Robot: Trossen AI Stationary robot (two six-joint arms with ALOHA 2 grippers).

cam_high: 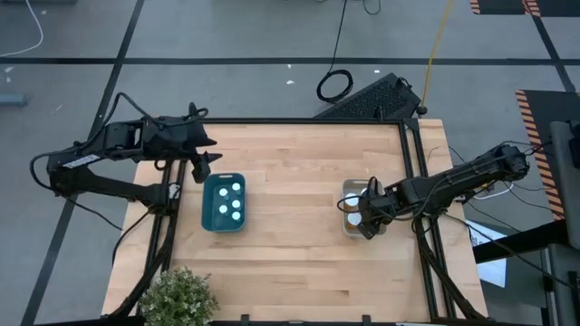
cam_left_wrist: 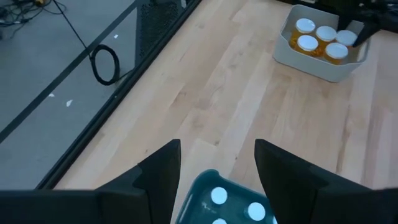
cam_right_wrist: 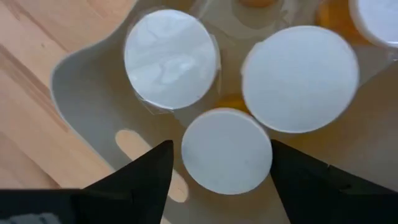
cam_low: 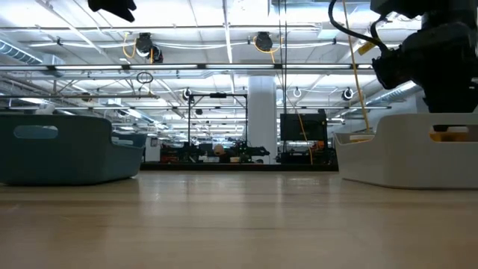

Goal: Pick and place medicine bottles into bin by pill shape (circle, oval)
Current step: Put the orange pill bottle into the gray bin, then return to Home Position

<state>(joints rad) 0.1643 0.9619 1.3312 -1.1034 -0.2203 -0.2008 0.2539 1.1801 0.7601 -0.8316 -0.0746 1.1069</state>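
Note:
A teal bin on the table's left half holds several white-capped medicine bottles. A white bin on the right half holds amber medicine bottles with white caps. My left gripper hangs open just past the teal bin's far rim, nothing between its fingers. My right gripper is open and low over the white bin's near end. Its fingers stand on either side of one bottle's round white cap, with two other caps close beside it. My right gripper comes down from above with one finger on each side of the bottle's cap, which stands upright in the white bin. A gap shows at one finger; whether the other finger touches the cap, I cannot tell.
A potted plant stands at the table's near left corner. A black frame runs along the table's far and right edges. Beyond the far edge, on the floor, lie a large black panel and a coiled cable. Bare wood lies between the bins.

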